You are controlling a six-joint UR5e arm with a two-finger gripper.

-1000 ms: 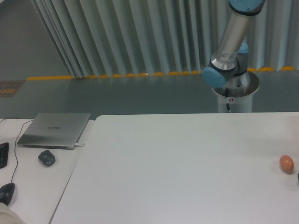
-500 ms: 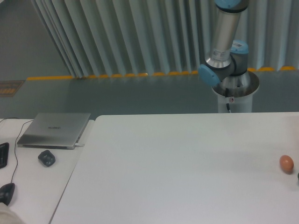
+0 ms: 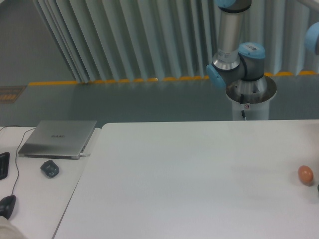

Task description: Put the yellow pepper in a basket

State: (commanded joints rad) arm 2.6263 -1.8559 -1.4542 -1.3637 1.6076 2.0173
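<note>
The yellow pepper is out of view, and so is the basket. Of the robot I see only the arm's grey tube and blue joints (image 3: 234, 59) above its pedestal behind the table, plus a blue joint (image 3: 314, 37) at the right edge. The gripper itself is outside the frame. A small orange-brown egg (image 3: 305, 174) lies on the white table (image 3: 189, 184) near its right edge.
A closed silver laptop (image 3: 59, 138) rests on a side desk at the left, with a small dark object (image 3: 49, 168) and a mouse (image 3: 7, 205) in front of it. A dark thing (image 3: 317, 188) peeks in at the right edge beside the egg.
The arm's upper tube has swung from leaning right to nearly upright, shifting left. A blue joint has appeared at the right edge. The egg has not moved.
</note>
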